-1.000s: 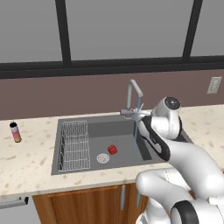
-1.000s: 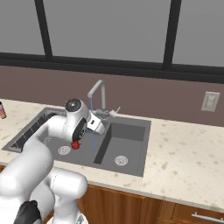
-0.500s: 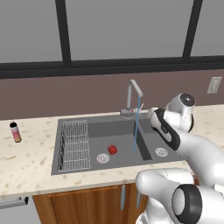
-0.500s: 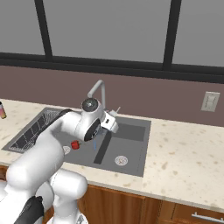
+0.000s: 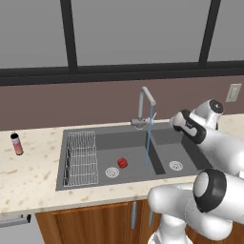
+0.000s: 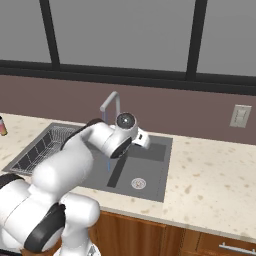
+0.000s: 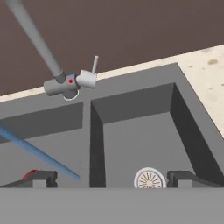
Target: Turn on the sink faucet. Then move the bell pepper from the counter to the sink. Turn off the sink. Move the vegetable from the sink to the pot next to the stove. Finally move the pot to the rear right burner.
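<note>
Arm swung from over the left basin to the right of the sink faucet [image 5: 145,106] within the last second; gripper [image 7: 111,177] now above the right basin, jaws fully spread, holding nothing. Water stream [image 5: 149,136] running from spout into sink [image 5: 95,138]. Bell pepper [image 5: 122,163] resting in left basin, left of the faucet's stream, beside round drain [image 5: 112,172]: small, squat, red. Judged: wash step under way, lever shut-off next.

The arm [image 5: 209,138] has swung right, away from the bell pepper [image 5: 122,163].

Even, flat, shadowless rendered light
</note>
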Tool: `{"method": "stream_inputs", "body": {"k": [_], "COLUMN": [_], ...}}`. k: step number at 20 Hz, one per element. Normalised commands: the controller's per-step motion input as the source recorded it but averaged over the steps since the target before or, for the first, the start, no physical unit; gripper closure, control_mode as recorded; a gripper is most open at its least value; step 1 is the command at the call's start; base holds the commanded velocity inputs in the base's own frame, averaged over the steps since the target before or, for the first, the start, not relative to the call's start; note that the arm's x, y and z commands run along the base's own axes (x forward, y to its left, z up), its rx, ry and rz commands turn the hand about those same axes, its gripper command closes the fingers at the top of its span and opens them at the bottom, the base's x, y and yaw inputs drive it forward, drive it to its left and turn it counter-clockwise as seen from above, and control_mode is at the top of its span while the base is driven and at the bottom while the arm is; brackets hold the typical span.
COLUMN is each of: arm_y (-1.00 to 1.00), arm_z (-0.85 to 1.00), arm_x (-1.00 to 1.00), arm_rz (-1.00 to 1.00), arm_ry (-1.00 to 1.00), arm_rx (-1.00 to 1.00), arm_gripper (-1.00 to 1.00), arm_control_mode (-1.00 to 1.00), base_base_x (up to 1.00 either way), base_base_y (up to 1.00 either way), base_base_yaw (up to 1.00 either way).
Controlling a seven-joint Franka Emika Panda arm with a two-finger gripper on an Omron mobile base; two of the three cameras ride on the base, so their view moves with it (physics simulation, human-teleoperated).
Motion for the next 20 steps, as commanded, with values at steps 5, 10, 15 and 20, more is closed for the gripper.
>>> {"method": "stream_inputs", "body": {"k": [5,10,15,20], "arm_y": [-0.16,-0.10,-0.12,-0.02], "arm_z": [-0.12,0.00,-0.02,-0.10], "arm_x": [0.28,0.31,0.32,0.46], "arm_rz": [0.17,0.29,0.32,0.34], "arm_ry": [-0.03,-0.16,-0.20,-0.15], "arm_rx": [0.00,0.00,0.00,0.00], "arm_gripper": [-1.00,-1.00,-1.00,-1.00], "arm_control_mode": [-1.00,-1.00,-1.00,-1.00], "base_base_x": [0.00,0.00,0.00,0.00], "base_base_y": [0.00,0.00,0.00,0.00], "base_base_yaw": [0.00,0.00,0.00,0.00]}}
